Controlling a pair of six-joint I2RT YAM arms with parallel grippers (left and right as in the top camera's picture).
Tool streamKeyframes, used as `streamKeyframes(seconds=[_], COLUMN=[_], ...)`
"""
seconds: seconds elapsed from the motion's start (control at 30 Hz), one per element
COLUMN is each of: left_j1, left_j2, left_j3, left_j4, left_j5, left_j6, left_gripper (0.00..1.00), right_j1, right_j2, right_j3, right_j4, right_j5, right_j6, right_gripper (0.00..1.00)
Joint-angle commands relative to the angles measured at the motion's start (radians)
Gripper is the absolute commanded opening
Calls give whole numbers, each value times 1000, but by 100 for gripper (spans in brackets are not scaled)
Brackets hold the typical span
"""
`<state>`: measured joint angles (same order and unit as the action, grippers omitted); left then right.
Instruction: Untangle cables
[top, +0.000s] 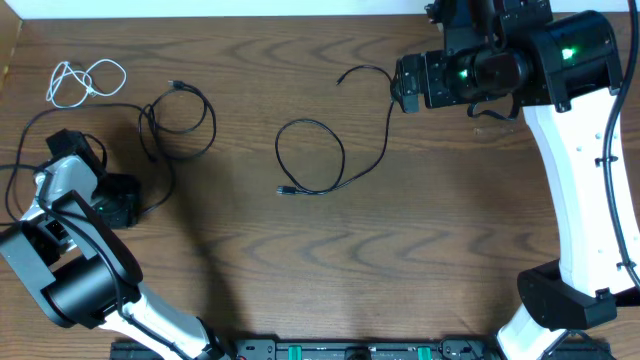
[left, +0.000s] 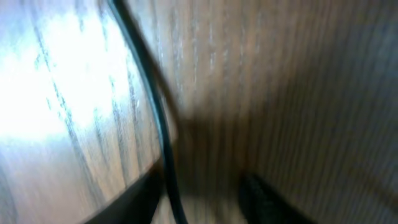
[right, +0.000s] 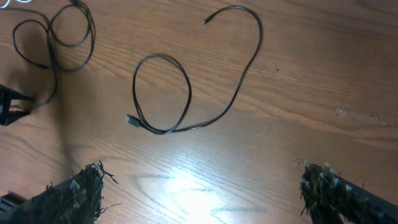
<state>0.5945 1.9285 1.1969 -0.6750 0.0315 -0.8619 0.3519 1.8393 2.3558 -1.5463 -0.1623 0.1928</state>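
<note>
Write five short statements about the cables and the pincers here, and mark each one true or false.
1. The white cable lies on the left arm's side of the table. True.
2. The right pincer is shut on the middle black cable. False: its fingers stand wide apart above the table, with nothing between them.
3. The middle black cable forms one loop. True.
4. The left black cable lies across the middle black cable. False: the two lie apart, with bare wood between them.
5. The left black cable runs between the fingers of the left pincer. True.
</note>
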Motion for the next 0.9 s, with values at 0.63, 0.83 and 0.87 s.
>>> streamKeyframes(seconds=[0.63,0.83,0.87], left_j1=[4,5,5], left_j2=[-49,-19,-2], left_j3=[531,532,525], left_j4=[62,45,23], left_j5=[35,-13,-42], left_j6=[336,443,443], left_gripper=[8,94,95], right_j1=[3,9,10], right_j2=[1,2,2], right_j3=[3,3,3], right_j4=[13,13,13], right_j5=[-5,-6,-6], right_j6=[-14,-14,-14], right_gripper=[99,99,99])
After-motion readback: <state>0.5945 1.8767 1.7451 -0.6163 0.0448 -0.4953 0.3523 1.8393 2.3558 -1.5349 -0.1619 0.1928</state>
